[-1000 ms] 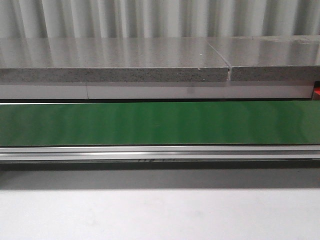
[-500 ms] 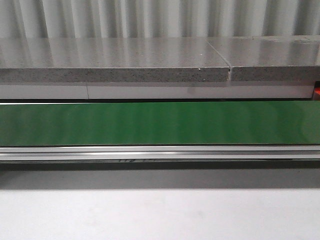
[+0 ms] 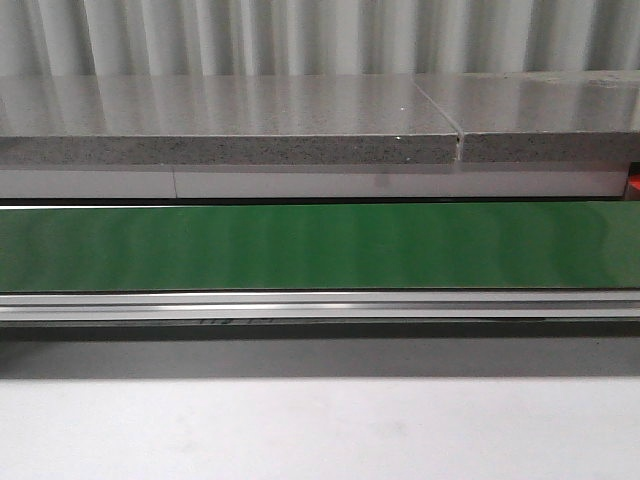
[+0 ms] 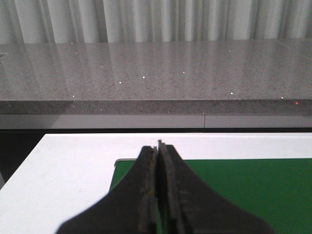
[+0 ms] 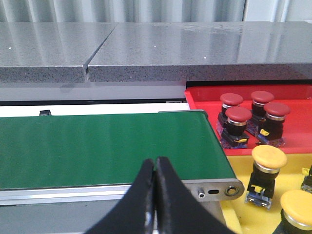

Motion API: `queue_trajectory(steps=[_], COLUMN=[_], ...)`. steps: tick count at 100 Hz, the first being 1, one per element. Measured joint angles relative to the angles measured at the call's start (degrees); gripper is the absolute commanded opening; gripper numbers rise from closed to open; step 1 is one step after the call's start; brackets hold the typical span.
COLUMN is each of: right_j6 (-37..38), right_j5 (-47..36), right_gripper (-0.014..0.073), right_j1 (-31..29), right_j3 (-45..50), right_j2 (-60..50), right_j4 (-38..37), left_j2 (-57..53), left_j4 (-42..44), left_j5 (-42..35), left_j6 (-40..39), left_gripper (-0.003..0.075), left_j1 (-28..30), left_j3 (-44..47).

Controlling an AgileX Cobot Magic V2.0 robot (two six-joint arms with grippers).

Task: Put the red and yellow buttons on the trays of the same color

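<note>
Red buttons [image 5: 239,115]: four, upright in the red tray [image 5: 297,92], just past the end of the green belt [image 5: 107,146]. Yellow buttons [image 5: 268,157]: two in full sight, in the yellow tray [image 5: 243,207], which adjoins the red tray along one edge; a third item at the frame edge is too cropped to tell. Right tool [image 5: 155,163]: fingers pressed together, nothing between them, over the belt's near edge. Left tool [image 4: 157,148]: fingers together, empty, over the belt's other end and the white table [image 4: 73,165]. Front view: bare belt [image 3: 320,245], grey stone ledge [image 3: 230,125] behind it.
</note>
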Motion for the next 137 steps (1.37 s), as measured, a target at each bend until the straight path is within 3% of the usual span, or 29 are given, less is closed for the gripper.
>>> queue_trajectory(steps=[40,137], right_j6=[-0.15,-0.15], right_j5=[0.16,0.14], right_gripper=[-0.006,-0.006], right_j1=[0.0,0.0], right_j3=[0.0,0.0], right_j2=[0.0,-0.12], right_j4=[0.0,0.1], left_j2=[-15.88,-16.32], left_j4=[0.0,0.0], left_j5=[-4.48,-6.08], left_j6=[-0.32,-0.32], left_gripper=[-0.002,-0.002], left_j1=[0.09,-0.13], left_j3=[17.86,17.86])
